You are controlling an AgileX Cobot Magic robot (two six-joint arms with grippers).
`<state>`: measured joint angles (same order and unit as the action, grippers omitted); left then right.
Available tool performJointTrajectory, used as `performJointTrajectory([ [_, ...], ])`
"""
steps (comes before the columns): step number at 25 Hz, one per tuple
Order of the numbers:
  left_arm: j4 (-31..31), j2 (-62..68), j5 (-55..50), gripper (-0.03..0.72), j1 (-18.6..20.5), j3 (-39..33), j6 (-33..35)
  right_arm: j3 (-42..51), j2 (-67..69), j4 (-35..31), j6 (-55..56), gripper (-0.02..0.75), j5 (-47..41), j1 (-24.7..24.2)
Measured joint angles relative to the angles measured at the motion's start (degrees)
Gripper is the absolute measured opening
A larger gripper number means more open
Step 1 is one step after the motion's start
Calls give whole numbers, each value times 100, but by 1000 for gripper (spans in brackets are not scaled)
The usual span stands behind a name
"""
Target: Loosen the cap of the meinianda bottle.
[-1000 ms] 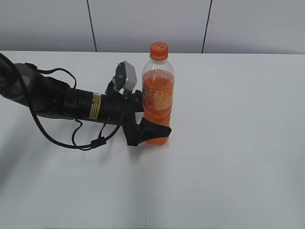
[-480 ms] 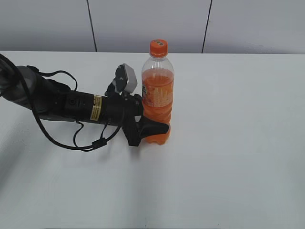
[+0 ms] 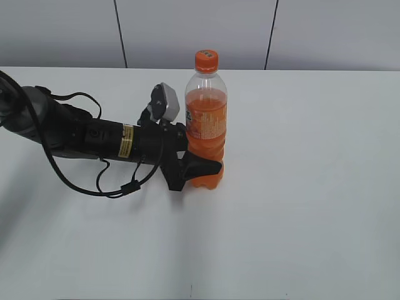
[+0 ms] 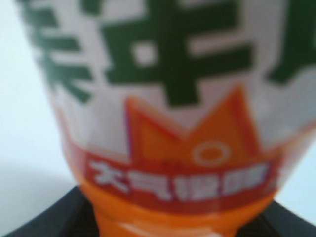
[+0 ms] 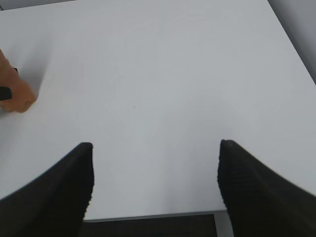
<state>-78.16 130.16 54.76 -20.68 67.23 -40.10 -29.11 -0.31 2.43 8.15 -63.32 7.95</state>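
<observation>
The meinianda bottle (image 3: 205,125) stands upright on the white table (image 3: 312,200), holding orange drink, with its orange cap (image 3: 206,60) on top. My left gripper (image 3: 209,160) reaches in from the left, low over the table, and is shut on the bottle's ribbed lower body; the near black finger (image 3: 203,167) lies against its front, the far one is hidden behind it. In the left wrist view the bottle's label (image 4: 177,123) fills the frame between the dark fingers (image 4: 44,224). My right gripper (image 5: 155,163) is open over bare table, with the bottle's base (image 5: 15,96) far to its left.
The left arm and its looping black cable (image 3: 94,181) lie across the table's left side. A grey panelled wall (image 3: 200,31) runs behind the table. The table's near edge (image 5: 148,216) shows just below the right fingertips.
The left gripper's fingers have closed in on the bottle's lower body, and the bottle has shifted slightly left and straightened. The right gripper has not changed.
</observation>
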Motion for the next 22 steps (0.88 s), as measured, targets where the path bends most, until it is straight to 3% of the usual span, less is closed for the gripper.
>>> performJointTrajectory([
  [9, 0, 0, 5, 409, 0, 0, 5, -193, 401, 0, 0, 587, -9, 0],
  [22, -11, 0, 13, 409, 0, 0, 260, -1987, 3126, 12, 0, 587, -367, 0],
])
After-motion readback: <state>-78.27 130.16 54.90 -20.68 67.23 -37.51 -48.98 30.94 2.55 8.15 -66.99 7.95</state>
